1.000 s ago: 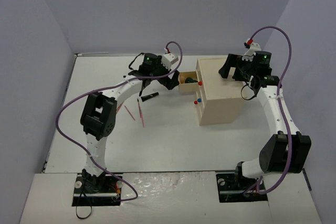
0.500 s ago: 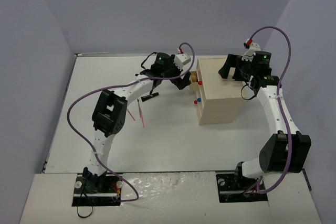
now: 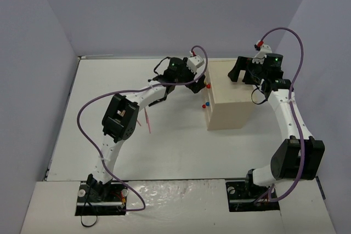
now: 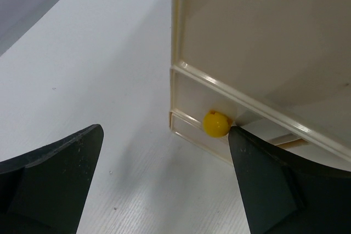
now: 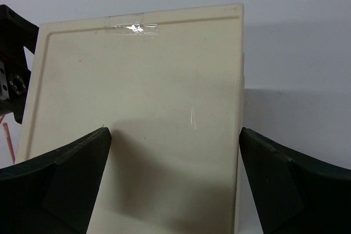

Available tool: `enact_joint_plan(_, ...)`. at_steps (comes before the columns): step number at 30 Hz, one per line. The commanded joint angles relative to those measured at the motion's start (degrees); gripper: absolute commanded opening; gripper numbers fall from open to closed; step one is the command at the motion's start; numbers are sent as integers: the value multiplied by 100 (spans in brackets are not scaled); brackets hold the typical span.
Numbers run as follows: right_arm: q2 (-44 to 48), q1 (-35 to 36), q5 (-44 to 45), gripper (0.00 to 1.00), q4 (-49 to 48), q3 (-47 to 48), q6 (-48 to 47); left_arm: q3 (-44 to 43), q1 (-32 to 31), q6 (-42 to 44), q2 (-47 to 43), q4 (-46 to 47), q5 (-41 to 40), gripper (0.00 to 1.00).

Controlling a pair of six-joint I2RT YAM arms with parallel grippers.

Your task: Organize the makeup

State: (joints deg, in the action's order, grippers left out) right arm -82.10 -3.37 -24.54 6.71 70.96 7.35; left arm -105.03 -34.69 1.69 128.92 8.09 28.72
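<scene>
Thin pink pencils (image 3: 147,122) and 1 black tube (image 3: 157,101) lie loose on the tabletop (image 3: 109,91), not yet stored. The left end effector (image 4: 164,141) stands open at the face of the drawer box (image 3: 233,100). Its 2 jaws straddle the yellow knob (image 4: 216,124) of a drawer that looks shut. The right end effector (image 5: 173,146) hovers open above the box top. We judge that drawer handling is the step in hand. The next move calls for backing clear of the knob and picking 1 loose item.
</scene>
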Motion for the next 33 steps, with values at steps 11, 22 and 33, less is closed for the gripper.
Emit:
enact_joint_plan(11,280,82,809,100,-205,909,-155,1016,455,-905,-1746,414,-824,97)
enact_joint_plan(22,965,744,1362,100,-205,561,-688,2854,337,-2674,-3322,200,-422,95)
enact_joint_plan(33,1327,1538,1614,100,-453,-466,-858,3834,-217,-4828,-3077,1594,-60,86)
